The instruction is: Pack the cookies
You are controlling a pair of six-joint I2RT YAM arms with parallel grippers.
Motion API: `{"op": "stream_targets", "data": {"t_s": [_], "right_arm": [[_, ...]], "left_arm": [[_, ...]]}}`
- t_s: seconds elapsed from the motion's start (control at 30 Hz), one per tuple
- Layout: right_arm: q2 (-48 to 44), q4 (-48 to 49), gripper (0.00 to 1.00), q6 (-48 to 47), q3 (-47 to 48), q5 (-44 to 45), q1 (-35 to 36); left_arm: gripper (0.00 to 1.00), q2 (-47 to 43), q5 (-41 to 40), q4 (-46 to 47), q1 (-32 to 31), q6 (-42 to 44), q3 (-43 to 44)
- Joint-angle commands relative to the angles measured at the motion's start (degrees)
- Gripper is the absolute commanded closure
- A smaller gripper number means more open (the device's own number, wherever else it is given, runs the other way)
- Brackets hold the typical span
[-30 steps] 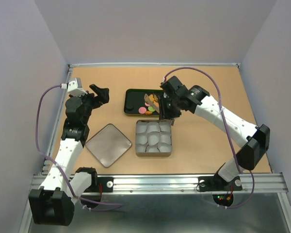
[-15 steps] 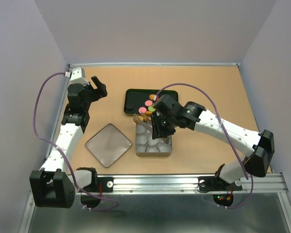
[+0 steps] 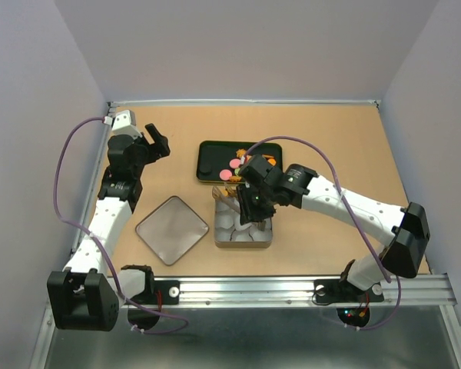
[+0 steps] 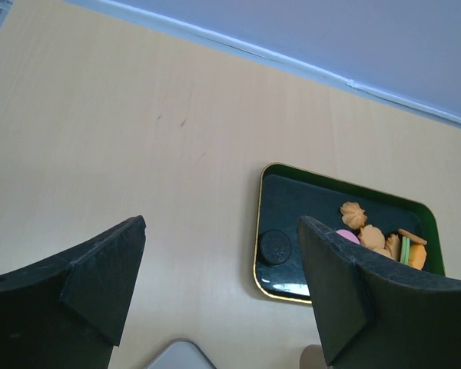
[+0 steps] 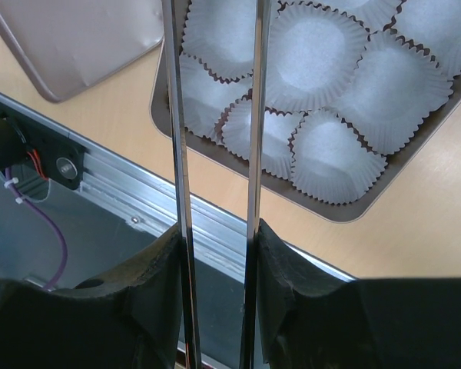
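The cookies [image 3: 235, 164] lie in a black tray [image 3: 209, 159]: pink, orange and green pieces and one black disc. In the left wrist view the black disc [image 4: 275, 247] and the orange flower shapes [image 4: 354, 214] show in the tray [image 4: 300, 201]. My right gripper [image 3: 251, 203] is shut on metal tongs [image 5: 175, 154] and holds them over the left side of a square tin [image 3: 243, 240] lined with white paper cups [image 5: 315, 46]. A small tan piece shows at the tong tips [image 3: 222, 195]. I cannot tell what it is. My left gripper [image 3: 158, 143] is open and empty, up at the far left.
The tin's grey lid [image 3: 171, 229] lies flat to the left of the tin. It also shows in the right wrist view [image 5: 69, 38]. The metal rail [image 5: 138, 200] runs along the table's near edge. Walls close in the back and both sides.
My right arm has swung the tongs from the black tray down over the tin. My left arm shifted only a little at the far left, then stayed still.
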Motion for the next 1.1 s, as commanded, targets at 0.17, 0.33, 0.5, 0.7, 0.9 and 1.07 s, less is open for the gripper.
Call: {"op": "stream_targets", "data": {"t_s": [0.17, 0.33, 0.5, 0.7, 0.9, 1.07], "right_arm": [[-0.4, 2.8, 0.64, 0.8, -3.3, 1.0, 0.4], [-0.1, 2.9, 0.6, 0.7, -4.6, 3.2, 0.5], [0.8, 3.3, 0.55, 0.8, -3.8, 3.3, 0.5], [1.0, 3.3, 0.48, 0.8, -3.4, 3.7, 0.5], [0.7, 3.3, 0.47, 1.0, -3.2, 4.1, 0.4], [-1.0, 2.8, 0.47, 1.2, 0.6, 6.3, 0.4]], "left_arm": [[0.09, -1.6, -0.2, 2.5, 0.8, 0.8, 0.2], [0.1, -1.7, 0.2, 2.6, 0.9, 0.6, -0.1], [0.1, -1.7, 0.5, 2.5, 0.9, 0.5, -0.1], [0.1, -2.2, 0.5, 2.5, 0.9, 0.5, -0.4], [0.1, -2.3, 0.5, 2.6, 0.9, 0.4, -0.5], [0.1, -2.4, 0.5, 2.5, 0.9, 0.5, -0.6]]}}
